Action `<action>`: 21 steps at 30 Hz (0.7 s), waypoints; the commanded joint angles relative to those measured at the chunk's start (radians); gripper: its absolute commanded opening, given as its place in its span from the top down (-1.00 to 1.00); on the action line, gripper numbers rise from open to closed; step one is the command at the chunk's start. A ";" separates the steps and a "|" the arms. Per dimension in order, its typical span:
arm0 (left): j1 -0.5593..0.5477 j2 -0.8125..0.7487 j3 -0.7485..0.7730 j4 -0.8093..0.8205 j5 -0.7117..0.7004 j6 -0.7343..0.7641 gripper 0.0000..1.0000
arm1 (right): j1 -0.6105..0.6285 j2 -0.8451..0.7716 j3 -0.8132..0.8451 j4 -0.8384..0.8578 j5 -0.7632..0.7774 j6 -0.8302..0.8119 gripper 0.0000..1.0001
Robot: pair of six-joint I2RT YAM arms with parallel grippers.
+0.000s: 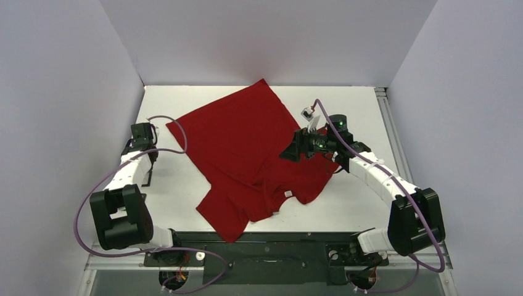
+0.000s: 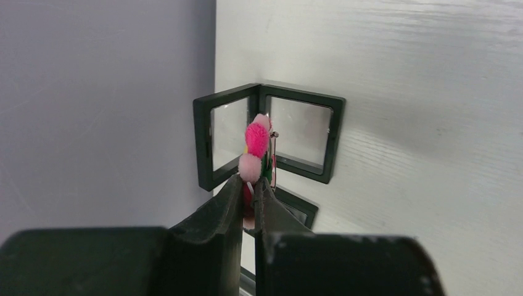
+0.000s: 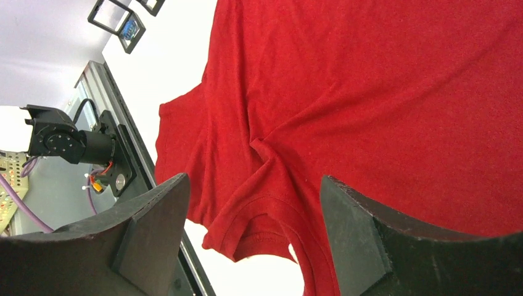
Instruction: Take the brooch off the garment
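The pink-petalled brooch point(image 2: 256, 145) sticks up from the tips of my left gripper point(image 2: 253, 182), which is shut on its lower part; its green back faces right. It is off the garment point(image 1: 247, 142), a dark-red T-shirt lying crumpled across the middle of the table with its white neck tag point(image 1: 288, 193) near the front. My right gripper point(image 1: 293, 151) hovers over the shirt's right side. In the right wrist view that gripper point(image 3: 251, 185) is open wide above the collar of the garment point(image 3: 370, 92), with nothing between its fingers.
A black framed case point(image 2: 271, 132) stands open like a book just beyond the brooch, close to the left wall; it also shows as the case point(image 1: 148, 176) and the case point(image 3: 120, 21). A metal rail point(image 1: 385, 123) runs along the table's right edge.
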 commanded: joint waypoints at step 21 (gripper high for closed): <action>0.023 0.141 -0.062 0.219 -0.078 0.112 0.86 | 0.014 0.024 0.075 -0.053 -0.001 -0.063 -0.45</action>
